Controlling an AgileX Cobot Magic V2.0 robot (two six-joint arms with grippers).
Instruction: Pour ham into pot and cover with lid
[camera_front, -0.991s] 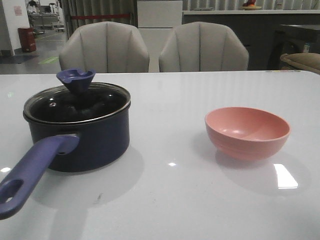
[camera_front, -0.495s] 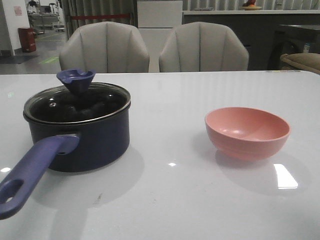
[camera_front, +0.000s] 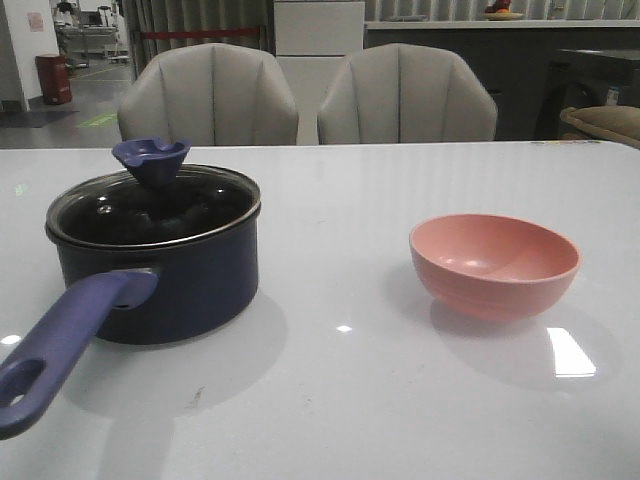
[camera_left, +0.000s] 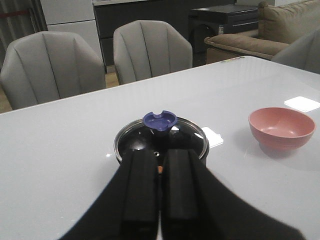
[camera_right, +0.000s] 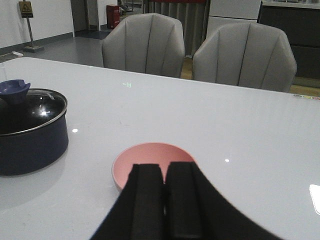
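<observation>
Ham not clearly visible anywhere: inside of the pot (camera_front: 165, 285) too dark behind the glass lid (camera_front: 150, 210) to make out, apart from a tiny orange fleck in the left wrist view just ahead of the left fingertips, too small to identify. Neither arm visible from the front. Pot handle (camera_front: 65, 335) cut off by the lower left edge of the front picture, hole at its end just showing. Near part of the pot hidden behind the left fingers (camera_left: 140, 195) in the left wrist view; near rim of the pink bowl (camera_front: 494, 263) hidden behind the right fingers (camera_right: 147, 200) in the right wrist view.

Left gripper (camera_left: 160, 172): clenched, fingers pressed together with only a thin seam between, nothing held, hanging above the table (camera_front: 340, 400). Just ahead of those jaws and below them, the pot, lid seated on its rim, blue knob (camera_left: 160, 121) upright at the centre, beyond the fingertips. Bowl well off to the right of the left jaws.

Right gripper (camera_right: 164, 172): likewise closed tight, grasping nothing, raised off the table. Bowl directly ahead of and beneath these jaws, inside looking bare and pink. Pot with lid well off to the left of the right jaws. Two grey chairs (camera_front: 305, 95) far ahead of both grippers, past the table edge.
</observation>
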